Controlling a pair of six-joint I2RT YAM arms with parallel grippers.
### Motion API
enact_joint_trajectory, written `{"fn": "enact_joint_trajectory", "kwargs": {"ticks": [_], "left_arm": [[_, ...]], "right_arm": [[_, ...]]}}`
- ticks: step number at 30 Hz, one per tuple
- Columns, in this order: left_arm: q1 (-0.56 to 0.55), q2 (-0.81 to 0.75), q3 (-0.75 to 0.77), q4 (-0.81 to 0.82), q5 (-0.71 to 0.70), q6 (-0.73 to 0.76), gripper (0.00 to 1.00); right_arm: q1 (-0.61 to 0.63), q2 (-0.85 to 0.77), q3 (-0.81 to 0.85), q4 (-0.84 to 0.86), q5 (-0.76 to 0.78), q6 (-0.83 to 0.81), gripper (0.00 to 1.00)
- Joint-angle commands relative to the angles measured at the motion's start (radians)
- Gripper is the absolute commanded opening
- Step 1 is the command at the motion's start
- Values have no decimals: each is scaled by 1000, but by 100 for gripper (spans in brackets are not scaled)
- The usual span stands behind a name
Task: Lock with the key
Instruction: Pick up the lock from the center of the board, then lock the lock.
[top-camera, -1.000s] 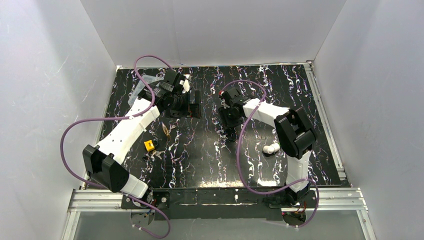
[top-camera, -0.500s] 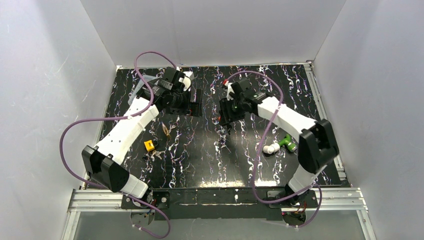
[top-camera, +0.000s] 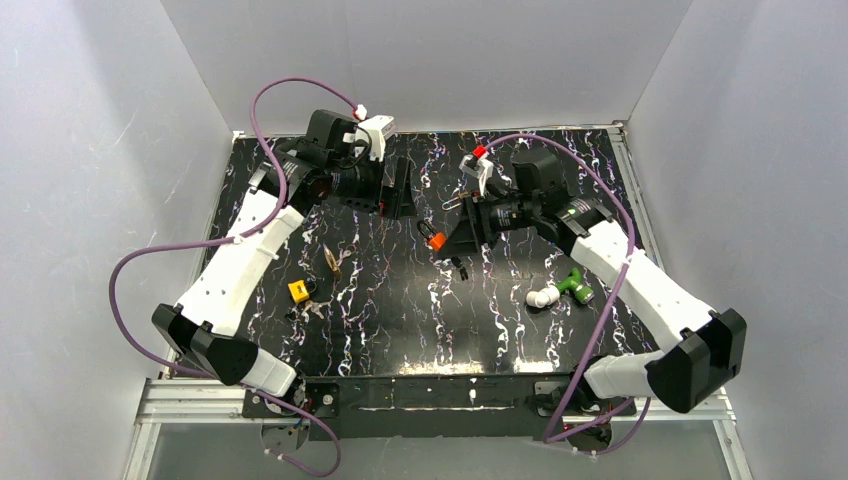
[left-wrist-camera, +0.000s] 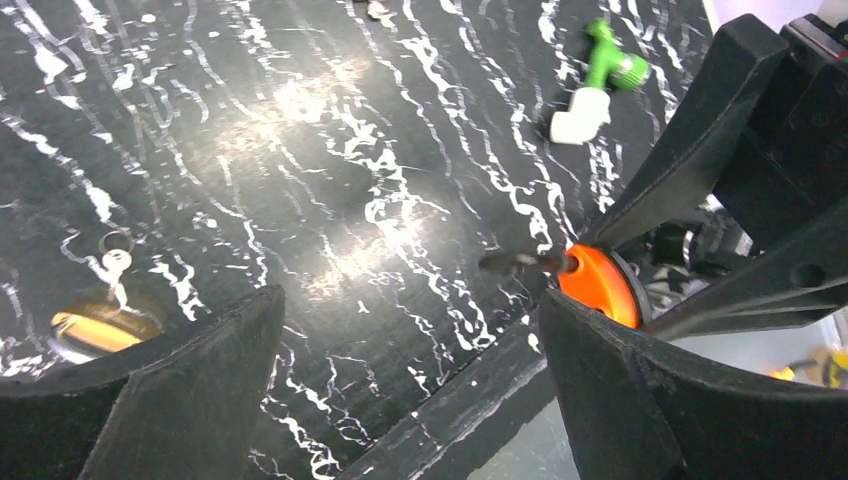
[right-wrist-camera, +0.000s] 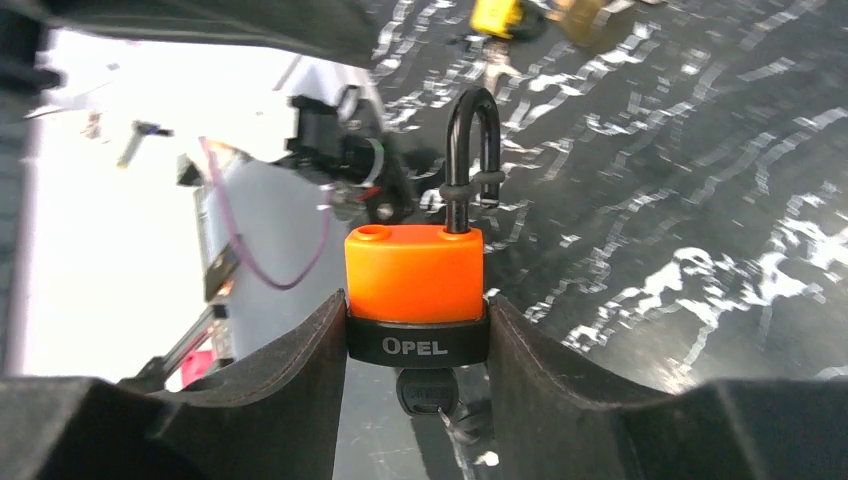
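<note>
From above, the right gripper (top-camera: 447, 238) clamps the orange padlock (top-camera: 436, 241), just beside the left gripper (top-camera: 402, 198). Left wrist: jaws wide, padlock off at the right finger's tip (untouched). Right wrist: shackle up, one hole empty, key (right-wrist-camera: 425, 392) underneath.

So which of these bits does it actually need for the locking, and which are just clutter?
Needed for the job:
orange padlock; key in its base; right end effector gripping the padlock; left end effector, open, facing it.

Just lying about:
green-and-white part; yellow block; brass item.
</note>
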Motion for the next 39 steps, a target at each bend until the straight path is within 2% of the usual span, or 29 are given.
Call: {"fn": "enact_joint_trajectory", "kwargs": {"ticks": [1, 6, 10, 15, 25, 28, 39], "left_arm": [[-5, -64, 22, 29, 199, 35, 98], [-9, -159, -61, 203, 417, 7, 97], [-10, -204, -100, 285, 560, -21, 91], [-10, -227, -128, 344, 661, -56, 85], [-18, -193, -146, 361, 723, -77, 69], [-34, -186, -149, 369, 734, -84, 61], [-53, -196, -173, 370, 732, -110, 18]], "right_arm": [[-15, -84, -9, 188, -274, 89, 1], [-23, -118, -3, 294, -392, 176, 1], [-25, -134, 16, 296, -417, 189, 1], [-25, -156, 22, 311, -437, 208, 1], [-25, -182, 28, 354, -453, 251, 1], [-25, -172, 33, 349, -450, 246, 1], [-25, -161, 87, 226, -349, 147, 1]]}}
